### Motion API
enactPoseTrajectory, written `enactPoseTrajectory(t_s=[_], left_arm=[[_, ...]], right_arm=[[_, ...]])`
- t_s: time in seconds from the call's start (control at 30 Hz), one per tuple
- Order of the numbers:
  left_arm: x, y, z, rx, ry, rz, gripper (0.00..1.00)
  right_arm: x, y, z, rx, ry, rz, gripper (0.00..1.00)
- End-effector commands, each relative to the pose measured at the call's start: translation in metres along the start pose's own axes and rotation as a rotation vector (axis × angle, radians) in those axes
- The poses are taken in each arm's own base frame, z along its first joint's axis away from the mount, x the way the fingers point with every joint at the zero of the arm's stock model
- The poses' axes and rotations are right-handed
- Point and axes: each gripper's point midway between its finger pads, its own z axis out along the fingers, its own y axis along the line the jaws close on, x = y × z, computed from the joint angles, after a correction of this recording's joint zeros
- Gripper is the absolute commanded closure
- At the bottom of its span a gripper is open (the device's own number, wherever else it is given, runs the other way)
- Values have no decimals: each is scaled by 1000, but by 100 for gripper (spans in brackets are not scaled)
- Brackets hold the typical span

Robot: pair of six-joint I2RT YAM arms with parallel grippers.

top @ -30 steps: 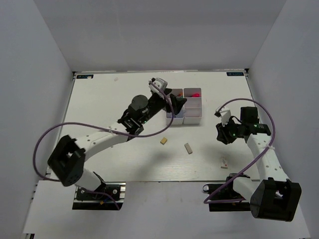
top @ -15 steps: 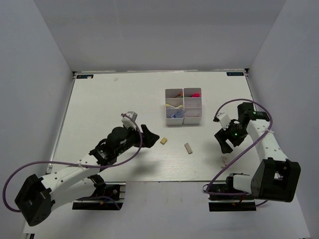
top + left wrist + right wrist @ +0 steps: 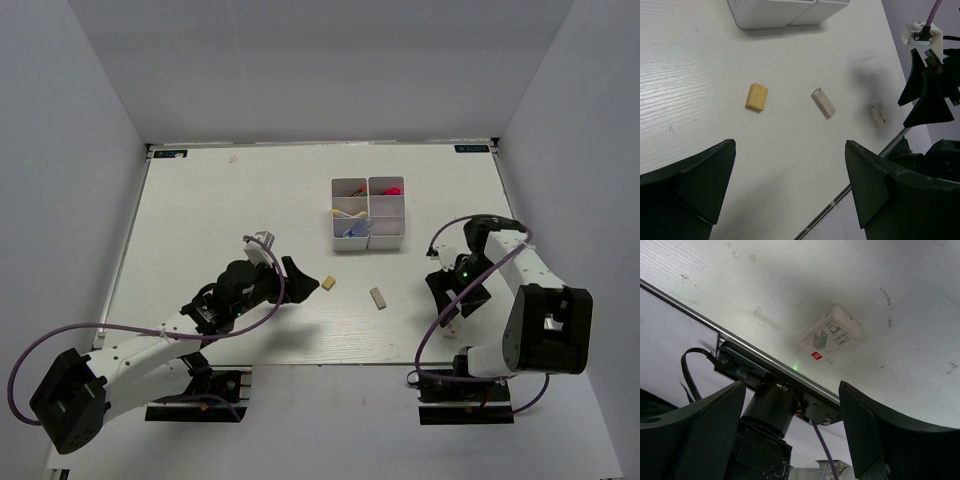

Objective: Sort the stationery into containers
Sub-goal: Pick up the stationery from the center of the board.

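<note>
White plastic organiser tray point(image 3: 386, 244) of six square compartments stands toward the far side of the pale wood-grain table point(image 3: 210, 210), right of centre. Something pink-red lies in its far right compartment and something blue and white in its near left one; the rest is too small for me to name. Three loose pieces lie on the table nearer to me than the tray. The tan block eraser point(image 3: 756, 97) is the leftmost, lying flat just to the right of my left gripper point(image 3: 790, 145) in the overhead view. That gripper's two dark fingers are spread wide with nothing between them, and it hangs above the table touching none of the pieces. The grey-beige bar eraser point(image 3: 822, 103) lies flat and skewed to the right of the tan one, apart from it. Farther right again, close to the table's near edge, lies the small white eraser point(image 3: 830, 334) with a printed label and a red mark. My right gripper point(image 3: 790, 390) points down over it, fingers likewise wide apart and holding nothing. From the wrist camera the eraser sits on the table ahead of the gap between the fingers, touched by neither. Beside it the metal rail point(image 3: 740, 345) runs along the table's edge, with a loop of black cable point(image 3: 684, 365) beyond that.
</note>
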Motion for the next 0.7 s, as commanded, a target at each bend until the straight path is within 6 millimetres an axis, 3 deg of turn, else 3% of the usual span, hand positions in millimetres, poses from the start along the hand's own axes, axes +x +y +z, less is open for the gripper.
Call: enactPoseTrajectory(t_s=[0.0, 0.3, 0.67], left_arm=[[4, -3, 1, 21, 25, 3, 0], [-1, -4, 4, -8, 44, 20, 0], [-2, 0, 4, -41, 39, 0, 0]], right_arm=[[3, 15, 3, -59, 27, 66, 20], [-9, -22, 22, 77, 100, 171, 30], [-24, -30, 42, 154, 91, 162, 39]])
